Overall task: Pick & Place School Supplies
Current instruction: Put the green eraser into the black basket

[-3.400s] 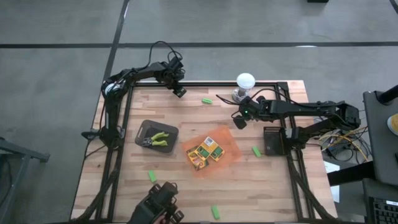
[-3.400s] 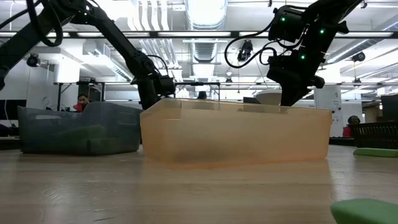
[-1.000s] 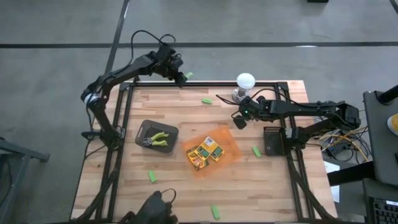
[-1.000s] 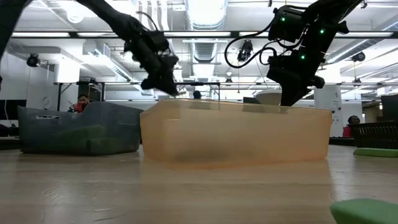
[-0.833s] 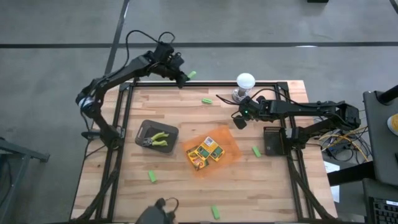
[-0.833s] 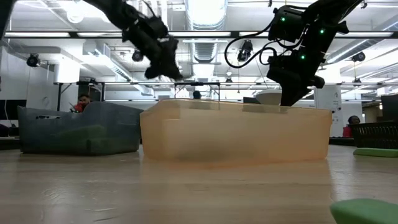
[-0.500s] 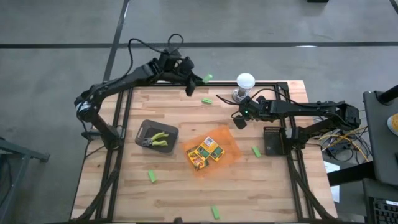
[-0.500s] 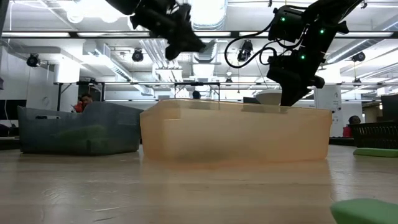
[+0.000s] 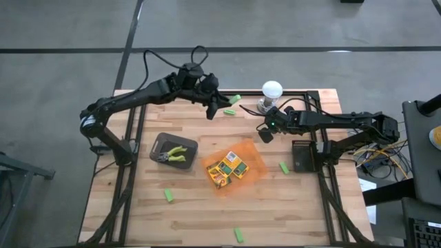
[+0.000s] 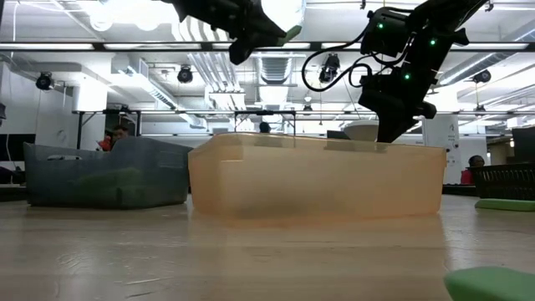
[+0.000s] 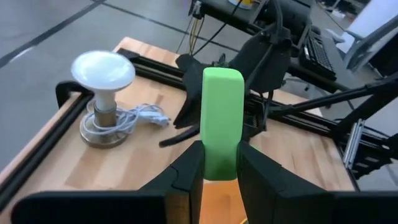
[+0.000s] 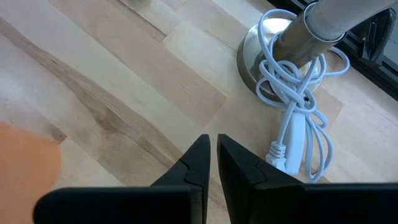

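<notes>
Above the table's far edge, left tool point(image 9: 227, 105) clamping a bright green stubby piece point(image 11: 222, 121), rounded top.

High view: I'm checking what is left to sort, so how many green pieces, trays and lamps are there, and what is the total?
Green pieces: 5. One is the held green piece in the left gripper; the loose green pieces lie on the table.
Trays: 2, the orange tray and the dark tray.
Lamps: 1, the white lamp.
Total: 8
</notes>
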### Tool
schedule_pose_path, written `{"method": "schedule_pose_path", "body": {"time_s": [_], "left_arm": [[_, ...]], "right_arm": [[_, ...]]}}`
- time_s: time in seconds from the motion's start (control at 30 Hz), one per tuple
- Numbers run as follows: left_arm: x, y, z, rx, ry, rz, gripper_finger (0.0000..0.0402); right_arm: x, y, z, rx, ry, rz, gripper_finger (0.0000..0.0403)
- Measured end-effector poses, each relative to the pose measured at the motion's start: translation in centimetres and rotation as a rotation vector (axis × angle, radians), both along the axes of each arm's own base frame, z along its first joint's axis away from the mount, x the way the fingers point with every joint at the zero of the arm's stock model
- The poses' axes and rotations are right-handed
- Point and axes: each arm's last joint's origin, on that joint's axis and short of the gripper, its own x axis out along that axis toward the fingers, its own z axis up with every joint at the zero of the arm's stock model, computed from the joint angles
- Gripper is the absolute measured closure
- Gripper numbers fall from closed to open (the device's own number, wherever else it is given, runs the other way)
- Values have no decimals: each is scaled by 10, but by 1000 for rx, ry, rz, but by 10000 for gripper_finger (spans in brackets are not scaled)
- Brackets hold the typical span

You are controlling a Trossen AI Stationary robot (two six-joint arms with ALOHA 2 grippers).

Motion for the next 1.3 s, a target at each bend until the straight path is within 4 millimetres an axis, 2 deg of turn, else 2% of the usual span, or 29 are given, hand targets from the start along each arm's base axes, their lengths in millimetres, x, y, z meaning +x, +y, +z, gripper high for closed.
{"method": "schedule_pose_path", "body": {"time_s": [0.43,0.73,1.3], "left_arm": [[0,-3,-21,-55,66,-16,316],[1,-5,-22,-160,68,13,316],[1,-5,-22,-154,69,10,316]], "right_arm": [[0,0,0,0,0,0,376],[5,-2,3,-17,-58,-1,376],[8,-4,2,-31,-98,-49,376]]}}
